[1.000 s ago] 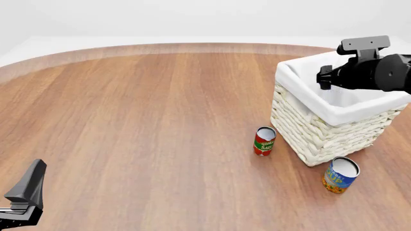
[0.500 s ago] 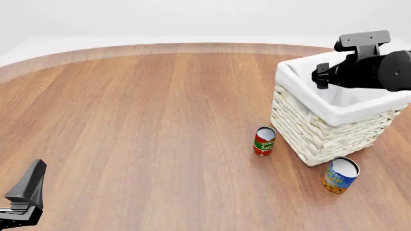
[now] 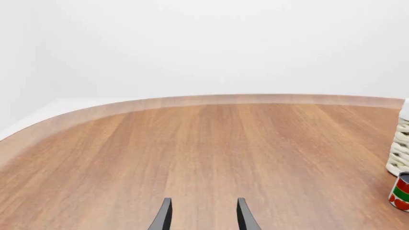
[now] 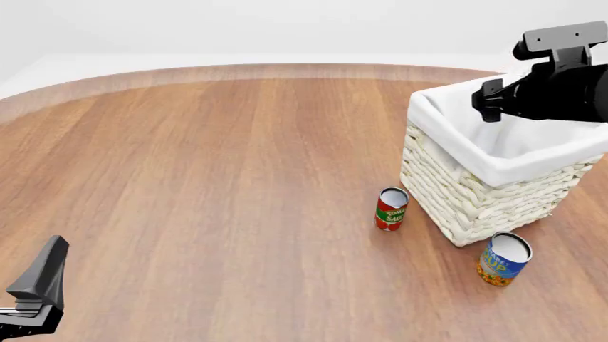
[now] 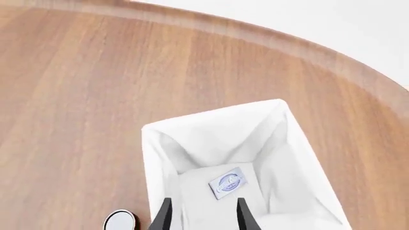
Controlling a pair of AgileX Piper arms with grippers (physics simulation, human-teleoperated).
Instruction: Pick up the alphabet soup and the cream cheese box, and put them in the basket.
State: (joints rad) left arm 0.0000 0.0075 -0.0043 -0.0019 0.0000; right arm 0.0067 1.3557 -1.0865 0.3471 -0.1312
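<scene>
The basket (image 4: 480,187) stands at the right of the table, white wicker with a cloth liner. In the right wrist view the cream cheese box (image 5: 227,182) lies flat on the basket's (image 5: 191,139) lined floor. My right gripper (image 5: 201,216) hovers above it, open and holding nothing; its arm (image 4: 556,92) hangs over the basket's far side. The alphabet soup (image 4: 503,258) stands upright on the table just in front of the basket's near corner. My left gripper (image 3: 201,220) is open over bare wood at the near left (image 4: 38,285), far from both.
A red and green tomato sauce can (image 4: 391,208) stands just left of the basket; it also shows in the left wrist view (image 3: 401,191). A can's silvery top (image 5: 119,219) peeks beside the basket's wall. The table's curved far edge (image 4: 238,70) runs across the back.
My right arm has risen and shifted to the right above the basket. The left arm, the cans and the basket have not moved.
</scene>
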